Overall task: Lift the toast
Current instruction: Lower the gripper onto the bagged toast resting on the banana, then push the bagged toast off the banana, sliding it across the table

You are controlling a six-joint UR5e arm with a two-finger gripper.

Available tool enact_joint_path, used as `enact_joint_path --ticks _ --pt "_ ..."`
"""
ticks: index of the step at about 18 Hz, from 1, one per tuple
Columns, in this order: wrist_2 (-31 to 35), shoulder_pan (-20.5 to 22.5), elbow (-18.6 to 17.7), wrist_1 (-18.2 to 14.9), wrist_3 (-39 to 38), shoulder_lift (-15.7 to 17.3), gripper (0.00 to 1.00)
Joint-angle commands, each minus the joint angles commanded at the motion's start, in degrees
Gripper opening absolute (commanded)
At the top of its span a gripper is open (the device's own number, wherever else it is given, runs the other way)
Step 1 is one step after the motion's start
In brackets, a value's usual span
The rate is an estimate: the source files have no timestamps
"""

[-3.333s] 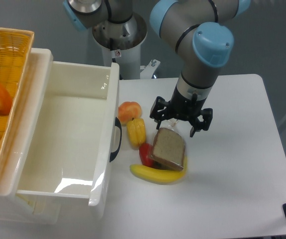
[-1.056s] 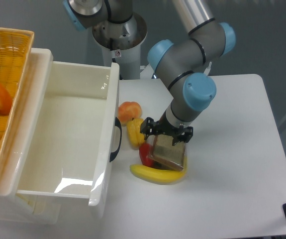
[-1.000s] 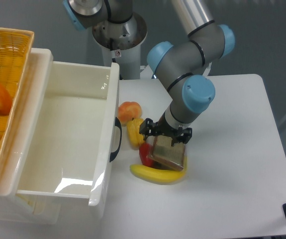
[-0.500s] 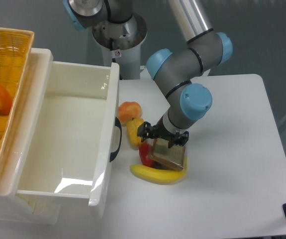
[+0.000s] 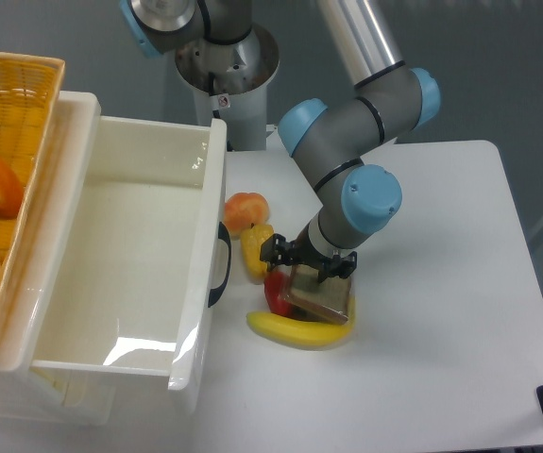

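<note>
Camera view from the fixed spot: closest up is the banana (image 5: 295, 331) on the white bench (image 5: 441, 377), with the toast (image 5: 322, 298) lying tilted on top of it, right next to a red pepper (image 5: 276, 293). Just behind, the gripper (image 5: 307, 266) sits low over the toast's far edge, fingers spread, one left of the toast and the other over it; can't tell whether they're actually touching it.
</note>
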Motion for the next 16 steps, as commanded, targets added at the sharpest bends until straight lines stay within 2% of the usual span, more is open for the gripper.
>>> enact_joint_path --ticks 7,16 --pt "1.05 0.44 0.17 0.62 -0.26 -1.14 1.00" --pt "1.14 0.61 0.35 0.62 0.26 -0.71 1.00"
